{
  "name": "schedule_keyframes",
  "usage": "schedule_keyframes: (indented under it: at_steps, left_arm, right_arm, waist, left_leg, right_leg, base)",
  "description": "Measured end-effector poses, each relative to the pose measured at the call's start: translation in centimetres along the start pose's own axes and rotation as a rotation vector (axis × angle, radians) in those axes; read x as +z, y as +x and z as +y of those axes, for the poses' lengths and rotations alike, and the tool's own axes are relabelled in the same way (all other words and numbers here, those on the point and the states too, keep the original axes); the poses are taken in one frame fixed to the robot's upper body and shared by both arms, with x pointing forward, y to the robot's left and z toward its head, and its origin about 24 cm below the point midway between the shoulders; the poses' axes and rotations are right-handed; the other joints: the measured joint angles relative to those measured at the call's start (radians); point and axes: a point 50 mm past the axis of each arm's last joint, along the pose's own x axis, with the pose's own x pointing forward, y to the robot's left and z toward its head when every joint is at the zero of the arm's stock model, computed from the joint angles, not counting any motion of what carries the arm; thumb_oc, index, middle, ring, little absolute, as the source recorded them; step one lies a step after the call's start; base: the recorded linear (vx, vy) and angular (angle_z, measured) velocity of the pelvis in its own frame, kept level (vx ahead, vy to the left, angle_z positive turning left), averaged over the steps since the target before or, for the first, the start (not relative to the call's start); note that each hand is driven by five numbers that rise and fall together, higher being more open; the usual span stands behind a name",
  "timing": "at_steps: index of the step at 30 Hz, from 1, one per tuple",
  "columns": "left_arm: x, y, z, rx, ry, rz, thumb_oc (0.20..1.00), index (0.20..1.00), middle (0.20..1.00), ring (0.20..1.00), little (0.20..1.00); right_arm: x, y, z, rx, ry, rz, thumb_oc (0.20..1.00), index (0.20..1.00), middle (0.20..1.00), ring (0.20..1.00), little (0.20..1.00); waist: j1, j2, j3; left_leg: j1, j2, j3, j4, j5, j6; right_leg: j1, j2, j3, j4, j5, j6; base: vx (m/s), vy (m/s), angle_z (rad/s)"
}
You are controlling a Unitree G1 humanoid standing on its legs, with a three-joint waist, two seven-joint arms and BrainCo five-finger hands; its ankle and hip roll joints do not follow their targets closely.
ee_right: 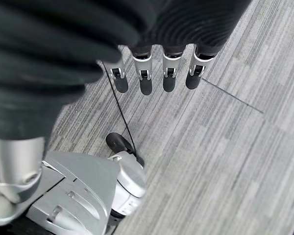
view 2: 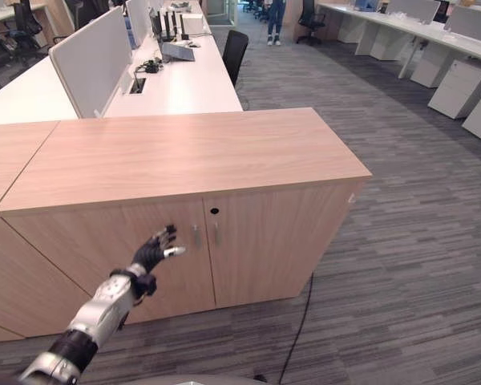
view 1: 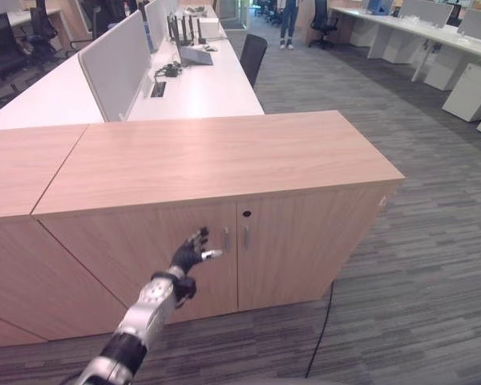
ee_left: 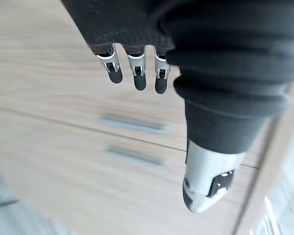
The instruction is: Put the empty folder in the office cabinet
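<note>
The office cabinet (view 1: pixel 216 152) is a low wooden unit with two shut doors. Two slim metal handles (view 1: pixel 226 239) flank the seam between the doors, with a round keyhole (view 1: pixel 246 213) above them. My left hand (view 1: pixel 186 258) is raised in front of the left door, just left of the handles and a little short of them. It is open and holds nothing. In the left wrist view its fingers (ee_left: pixel 138 73) point at the door, with the handles (ee_left: pixel 132 123) past them. My right hand (ee_right: pixel 147 73) hangs open over the grey carpet.
A second wooden cabinet (view 1: pixel 24 168) adjoins on the left. Behind them stand white desks (view 1: pixel 200 88) with a grey partition (view 1: pixel 116 60) and a black chair (view 1: pixel 252 52). A person (view 1: pixel 288 20) stands far back in the aisle. Grey carpet (view 1: pixel 433 257) stretches to the right.
</note>
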Motion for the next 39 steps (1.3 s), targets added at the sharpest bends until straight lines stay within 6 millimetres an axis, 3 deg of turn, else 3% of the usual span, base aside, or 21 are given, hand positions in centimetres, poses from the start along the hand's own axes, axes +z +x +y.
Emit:
schedule_keyframes:
  at_steps: [4,8,13,21,25,32,35,39]
  left_arm:
    - [-3.7,-2.7,-0.4,-0.059,-0.065,0.116,1.0,1.0,1.0,1.0,1.0]
    - [-5.5,-4.7,0.5,-0.104,-0.046,0.205,1.0,1.0,1.0,1.0,1.0]
    - [-7.6,-5.7,1.7,-0.136,-0.036,0.331,1.0,1.0,1.0,1.0,1.0]
    - [-13.4,-7.8,3.3,0.052,-0.097,0.566,1.0,1.0,1.0,1.0,1.0]
    - [-16.3,-9.5,3.9,0.16,-0.026,0.726,1.0,1.0,1.0,1.0,1.0]
    - [-16.6,-10.4,5.1,0.3,0.194,0.73,1.0,1.0,1.0,1.0,1.0]
    - [-17.8,-11.7,5.5,0.298,0.215,0.842,1.0,1.0,1.0,1.0,1.0]
    - [-17.8,-12.1,5.9,0.295,0.228,0.859,1.0,1.0,1.0,1.0,1.0]
  right_arm:
    - [-0.2,0.0,0.0,0.0,0.011,0.006,1.0,1.0,1.0,1.0,1.0]
    - [0.2,0.0,-0.2,-0.004,0.006,-0.005,1.0,1.0,1.0,1.0,1.0]
    - [0.7,0.0,-0.3,-0.005,-0.001,-0.009,1.0,1.0,1.0,1.0,1.0]
    - [0.9,0.0,-0.3,-0.005,-0.004,-0.015,1.0,1.0,1.0,1.0,1.0]
    - [0.7,0.0,-0.3,-0.007,0.026,-0.011,1.0,1.0,1.0,1.0,1.0]
    - [0.3,0.0,-0.3,-0.054,0.139,-0.019,1.0,1.0,1.0,1.0,1.0]
    - [0.4,0.0,-0.7,-0.078,0.157,-0.028,1.0,1.0,1.0,1.0,1.0]
    - [0.4,0.0,-0.5,-0.075,0.157,-0.039,1.0,1.0,1.0,1.0,1.0]
  waist:
    - [0.041,0.0,0.001]
    - [0.06,0.001,0.001]
    - [0.066,0.0,-0.002]
    - [0.063,0.0,-0.014]
    - [0.06,-0.001,-0.012]
    - [0.067,-0.011,-0.003]
    - [0.062,-0.016,-0.003]
    - [0.064,-0.021,-0.001]
  left_leg:
    - [-0.001,0.0,-0.006,0.0,-0.001,-0.001]
    - [-0.002,-0.001,-0.018,0.0,-0.005,-0.007]
    - [-0.009,-0.002,-0.019,0.0,-0.004,-0.008]
    - [-0.018,-0.008,-0.021,0.0,0.0,-0.001]
    - [-0.019,-0.011,-0.021,0.0,-0.001,0.0]
    - [-0.031,-0.009,-0.033,0.0,-0.005,-0.006]
    - [-0.03,-0.009,-0.036,0.001,-0.004,-0.007]
    - [-0.028,-0.01,-0.038,0.002,-0.001,-0.001]
  right_leg:
    - [0.002,-0.001,-0.004,0.0,-0.003,0.002]
    - [0.003,-0.002,-0.014,0.0,-0.006,0.002]
    - [0.001,-0.003,-0.015,0.0,-0.006,0.002]
    - [-0.009,-0.007,-0.014,0.0,-0.005,0.003]
    - [-0.01,-0.007,-0.014,0.0,-0.005,0.003]
    - [-0.009,-0.008,-0.026,0.0,-0.008,0.004]
    - [-0.009,-0.008,-0.032,0.0,-0.011,0.004]
    - [-0.01,-0.007,-0.031,0.0,-0.011,0.005]
  base:
    - [-0.01,0.019,0.07]
    - [-0.01,0.025,0.1]
    - [-0.01,0.021,0.01]
    - [-0.02,0.048,0.0]
    - [0.0,0.008,0.0]
    - [0.0,-0.017,0.04]
    - [0.0,-0.003,0.03]
    - [0.0,-0.01,0.02]
